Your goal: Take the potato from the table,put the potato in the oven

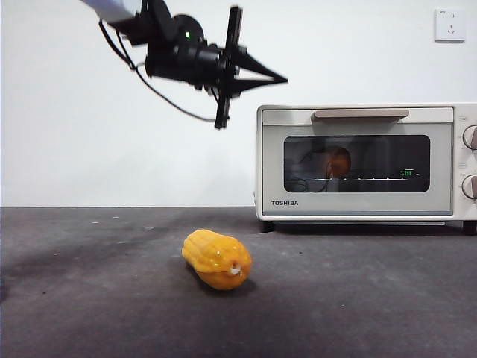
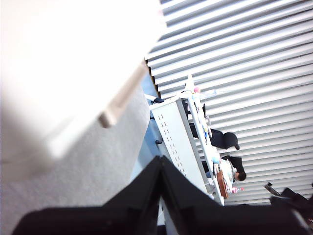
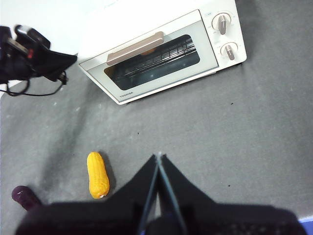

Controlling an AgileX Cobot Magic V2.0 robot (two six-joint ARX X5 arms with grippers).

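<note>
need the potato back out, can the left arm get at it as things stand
Probably not. The potato sits inside the oven behind the closed door, seen through the glass. The left gripper hangs high beside the oven with jaws shut, so the door would have to be opened first.

The oven (image 1: 365,162) stands on the table (image 1: 373,298) at the far right, against the wall, its door closed. The potato (image 1: 339,161) sits inside it, on the wire rack (image 3: 156,58) behind the door window, toward the left of the cavity. The corn cob (image 1: 217,259) lies on the table nearer and to the left of the oven, well apart from it. The left gripper (image 1: 261,77) hangs in the air above the table, left of the oven's top and apart from it. A purple object (image 3: 25,197) lies near the corn cob on the table.
</note>
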